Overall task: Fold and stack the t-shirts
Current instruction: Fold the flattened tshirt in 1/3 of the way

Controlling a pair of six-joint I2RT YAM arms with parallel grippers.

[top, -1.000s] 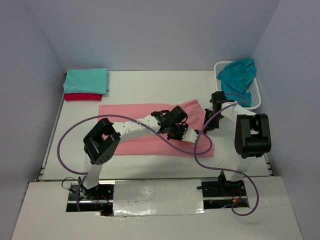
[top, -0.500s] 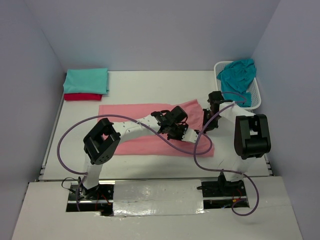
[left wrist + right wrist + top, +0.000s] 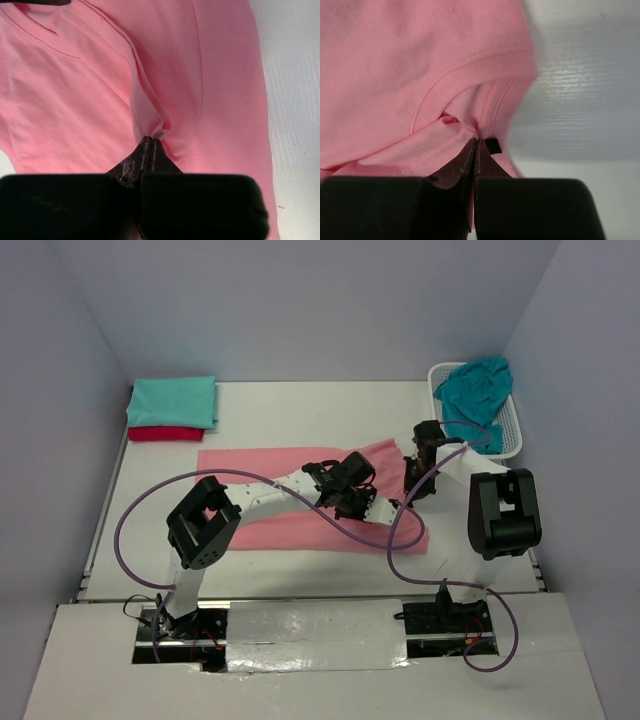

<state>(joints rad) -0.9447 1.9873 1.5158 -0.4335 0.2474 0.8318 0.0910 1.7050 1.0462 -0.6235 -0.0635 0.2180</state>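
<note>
A salmon pink t-shirt [image 3: 260, 465] lies spread across the middle of the table. My left gripper [image 3: 380, 512] [image 3: 151, 140] is shut, pinching a raised fold of the pink cloth [image 3: 75, 90] near a seam at the shirt's right end. My right gripper [image 3: 412, 488] [image 3: 476, 140] is shut on the stitched hem at the pink shirt's [image 3: 395, 60] right edge, beside bare table. A folded mint-teal t-shirt [image 3: 172, 400] rests on a folded red t-shirt [image 3: 165, 434] at the back left. A darker teal-blue t-shirt [image 3: 475, 390] is bunched in the basket.
The white lattice basket [image 3: 512, 438] stands at the back right corner, close behind my right arm. Grey walls close in the table on the left, back and right. Purple cables loop from both arms over the shirt's front edge.
My right gripper stays shut on the pink shirt's hem. The left gripper stays shut on its fold and has not moved.
</note>
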